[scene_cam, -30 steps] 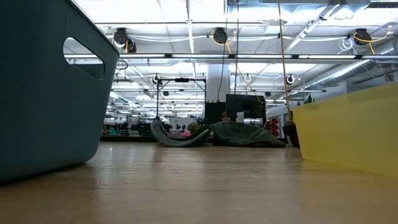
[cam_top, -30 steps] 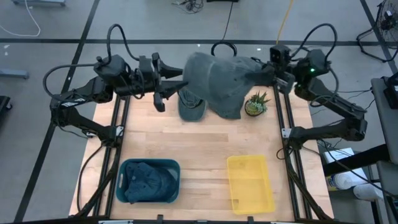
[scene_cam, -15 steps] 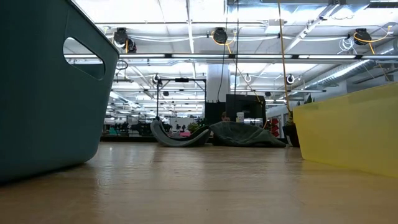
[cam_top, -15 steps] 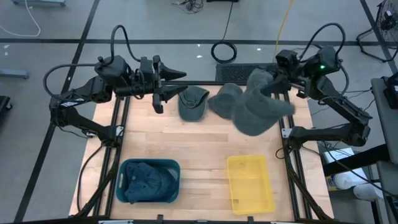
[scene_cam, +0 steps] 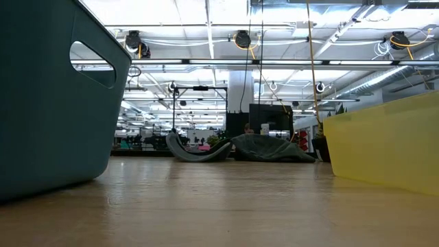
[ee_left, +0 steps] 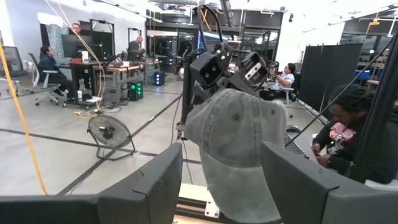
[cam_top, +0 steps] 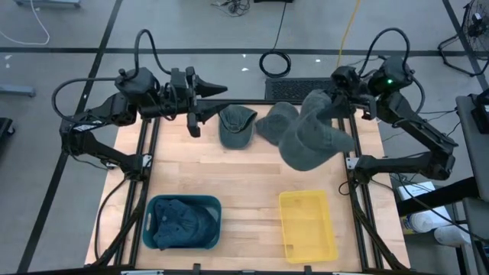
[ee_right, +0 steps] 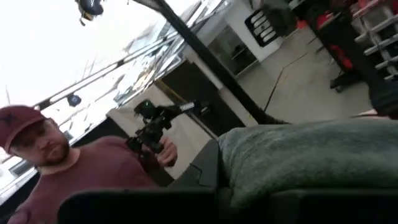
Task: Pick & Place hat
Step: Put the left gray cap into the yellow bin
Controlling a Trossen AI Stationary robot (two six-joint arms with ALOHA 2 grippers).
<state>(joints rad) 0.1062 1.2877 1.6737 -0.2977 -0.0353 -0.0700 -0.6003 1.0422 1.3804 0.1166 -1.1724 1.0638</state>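
Note:
A grey washed cap [cam_top: 312, 136] hangs from my right gripper [cam_top: 334, 101] over the table's far right part; the left wrist view shows the cap [ee_left: 236, 149] straight ahead. My left gripper [cam_top: 208, 103] waits open at the far left, pointing toward the cap, its fingers [ee_left: 149, 186] apart from it. Two more grey caps [cam_top: 237, 126] [cam_top: 273, 122] lie flat on the far part of the table. A teal bin [cam_top: 153, 210] at the near left holds more caps. A yellow bin [cam_top: 307, 225] stands at the near right. My right gripper is shut on the cap's upper edge [ee_left: 214, 99], on the side away from the brim, coming level from the table's right. The cap is lifted clear and hangs below the fingers, its brim end [ee_left: 242, 199] lowest. The cloth [ee_right: 311, 155] fills the space between the fingers.
The two caps show low across the table [scene_cam: 199, 152] [scene_cam: 271, 147]. The bin walls [scene_cam: 55, 96] [scene_cam: 384, 144] stand close at either side of the low view. Bare wood [cam_top: 229, 172] lies between caps and bins. People sit in the room behind.
My right gripper has carried the cap from over the table's far middle, beside my left gripper, toward the right edge. The cap has swung down and now hangs below the gripper; in the last half second it has drifted slightly back to the left.

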